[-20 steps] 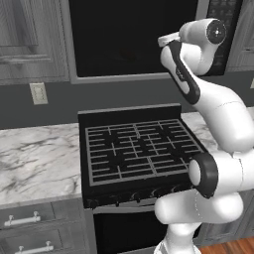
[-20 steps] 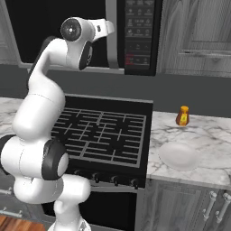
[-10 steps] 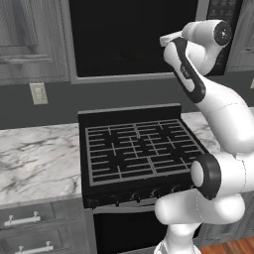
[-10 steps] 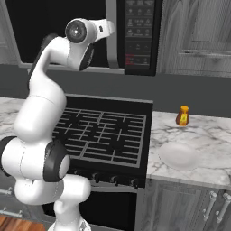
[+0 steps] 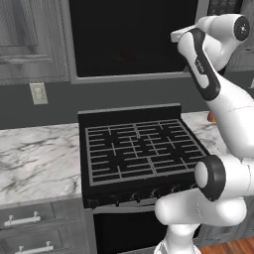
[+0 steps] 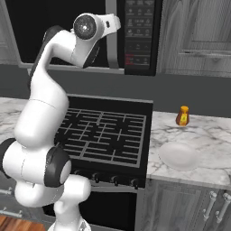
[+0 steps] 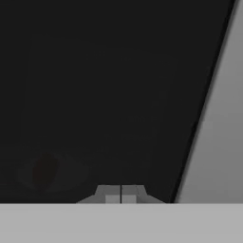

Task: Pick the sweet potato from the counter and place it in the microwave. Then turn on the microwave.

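The microwave [image 5: 130,35] hangs above the stove with its black glass door [image 6: 58,27] closed. Its dark button panel [image 6: 140,36] is on the right. My gripper [image 7: 121,197] is shut with nothing in it, its tips close to the door glass near the grey frame [image 7: 213,142]. Behind the glass, the sweet potato [image 7: 45,171] shows as a dim reddish oblong on a faint round plate. The arm's white hand [image 5: 182,34] is raised in front of the door's right side.
Under the microwave lies the black grated stovetop [image 5: 141,151]. The marble counter runs on both sides of it [image 5: 34,158] [image 6: 203,135]. On the right part stand an orange bottle [image 6: 182,116] and a white plate [image 6: 178,155]. Grey cabinets flank the microwave.
The raised hand has drifted a little to the right along the microwave door. The gripper stayed shut.
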### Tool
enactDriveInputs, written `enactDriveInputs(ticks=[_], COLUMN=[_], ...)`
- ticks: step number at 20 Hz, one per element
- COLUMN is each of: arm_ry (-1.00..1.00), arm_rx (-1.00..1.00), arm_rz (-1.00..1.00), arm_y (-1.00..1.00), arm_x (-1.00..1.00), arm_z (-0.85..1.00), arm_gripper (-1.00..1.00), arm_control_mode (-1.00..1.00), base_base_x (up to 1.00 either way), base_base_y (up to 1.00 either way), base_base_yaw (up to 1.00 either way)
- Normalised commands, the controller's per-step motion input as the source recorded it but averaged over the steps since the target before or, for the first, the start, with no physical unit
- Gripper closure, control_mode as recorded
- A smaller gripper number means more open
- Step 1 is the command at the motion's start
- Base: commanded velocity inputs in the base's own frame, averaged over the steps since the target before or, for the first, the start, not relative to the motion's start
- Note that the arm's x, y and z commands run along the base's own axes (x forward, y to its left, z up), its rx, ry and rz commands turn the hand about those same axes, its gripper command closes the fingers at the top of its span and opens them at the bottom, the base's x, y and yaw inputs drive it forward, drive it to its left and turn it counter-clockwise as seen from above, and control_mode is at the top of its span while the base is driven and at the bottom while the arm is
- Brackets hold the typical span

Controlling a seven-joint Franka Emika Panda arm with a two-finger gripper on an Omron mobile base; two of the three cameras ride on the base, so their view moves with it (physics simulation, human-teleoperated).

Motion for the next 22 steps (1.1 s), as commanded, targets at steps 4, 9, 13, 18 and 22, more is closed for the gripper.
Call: enactDriveInputs(ticks=[4,9,13,18,22], arm_ry=[0.0,0.0,0.0,0.0,0.0], arm_rx=[0.0,0.0,0.0,0.02,0.05], arm_rz=[0.03,0.02,0.0,0.0,0.01], arm_y=[-0.18,-0.17,-0.21,-0.28,-0.27], arm_x=[-0.38,-0.5,-0.56,-0.42,-0.12], arm_z=[0.09,0.07,0.03,-0.02,-0.07], arm_gripper=[1.0,1.0,1.0,1.0,1.0], arm_control_mode=[-1.0,-1.0,-1.0,-1.0,-1.0], base_base_x=[0.0,0.0,0.0,0.0,0.0], base_base_y=[0.0,0.0,0.0,0.0,0.0], base_base_yaw=[0.0,0.0,0.0,0.0,0.0])
